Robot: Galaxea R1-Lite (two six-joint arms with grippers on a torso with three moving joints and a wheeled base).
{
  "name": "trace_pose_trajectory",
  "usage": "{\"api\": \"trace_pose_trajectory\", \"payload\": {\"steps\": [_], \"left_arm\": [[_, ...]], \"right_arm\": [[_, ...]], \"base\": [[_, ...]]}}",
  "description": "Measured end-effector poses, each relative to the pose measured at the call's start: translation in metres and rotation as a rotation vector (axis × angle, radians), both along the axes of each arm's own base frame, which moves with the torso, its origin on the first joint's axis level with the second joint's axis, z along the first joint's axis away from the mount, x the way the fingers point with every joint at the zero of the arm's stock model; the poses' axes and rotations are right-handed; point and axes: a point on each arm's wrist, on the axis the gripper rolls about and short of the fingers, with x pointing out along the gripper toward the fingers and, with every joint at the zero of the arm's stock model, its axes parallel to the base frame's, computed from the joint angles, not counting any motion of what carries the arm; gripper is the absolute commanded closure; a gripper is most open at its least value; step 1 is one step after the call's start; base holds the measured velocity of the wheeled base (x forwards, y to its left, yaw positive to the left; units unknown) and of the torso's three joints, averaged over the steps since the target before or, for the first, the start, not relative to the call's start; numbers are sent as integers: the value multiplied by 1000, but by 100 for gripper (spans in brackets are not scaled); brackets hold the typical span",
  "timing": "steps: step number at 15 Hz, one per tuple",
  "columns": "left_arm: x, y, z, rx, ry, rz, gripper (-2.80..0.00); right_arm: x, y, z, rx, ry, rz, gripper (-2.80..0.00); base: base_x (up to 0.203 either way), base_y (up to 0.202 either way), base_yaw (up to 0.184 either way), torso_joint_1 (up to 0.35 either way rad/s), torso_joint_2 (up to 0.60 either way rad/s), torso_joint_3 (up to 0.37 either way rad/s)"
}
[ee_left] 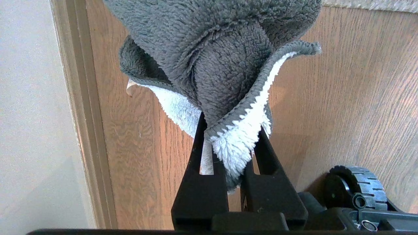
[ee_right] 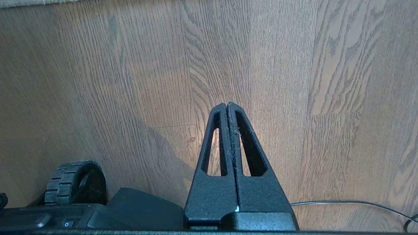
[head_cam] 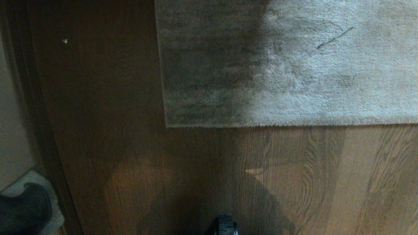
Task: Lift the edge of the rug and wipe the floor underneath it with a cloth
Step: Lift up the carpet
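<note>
Above the floor (ee_right: pixel 326 65), left fingers (ee_left: pixel 199 147) pinch the cloth (ee_left: pixel 215 49) ready for wiping, right fingers (ee_right: pixel 212 137) pressed together empty, rug (head_cam: pixel 294 71) unlifted.

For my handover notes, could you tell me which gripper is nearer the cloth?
Left: the left gripper is shut on the cloth. The right gripper is shut and empty over bare floor, no cloth near it.

Bare floor (head_cam: pixel 294 182) lies open along the rug's (head_cam: pixel 294 71) near edge and past its corner, on the robot's left. The baseboard (head_cam: pixel 42 130) and wall (head_cam: pixel 13 124) close that left side. A wheel (head_cam: pixel 226 226) sits low beside the base, and a thin cable (ee_right: pixel 352 204) trails across the boards.
</note>
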Motion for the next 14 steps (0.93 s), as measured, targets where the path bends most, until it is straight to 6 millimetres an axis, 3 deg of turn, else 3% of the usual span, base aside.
{"api": "trace_pose_trajectory", "payload": {"steps": [10, 14], "left_arm": [[0, 0, 0, 0, 0, 0, 0], [0, 0, 0, 0, 0, 0, 0]], "right_arm": [[0, 0, 0, -10, -3, 1, 0], [0, 1, 2, -93, -14, 34, 0]], "base": [[0, 0, 0, 0, 0, 0], [0, 0, 0, 0, 0, 0]]}}
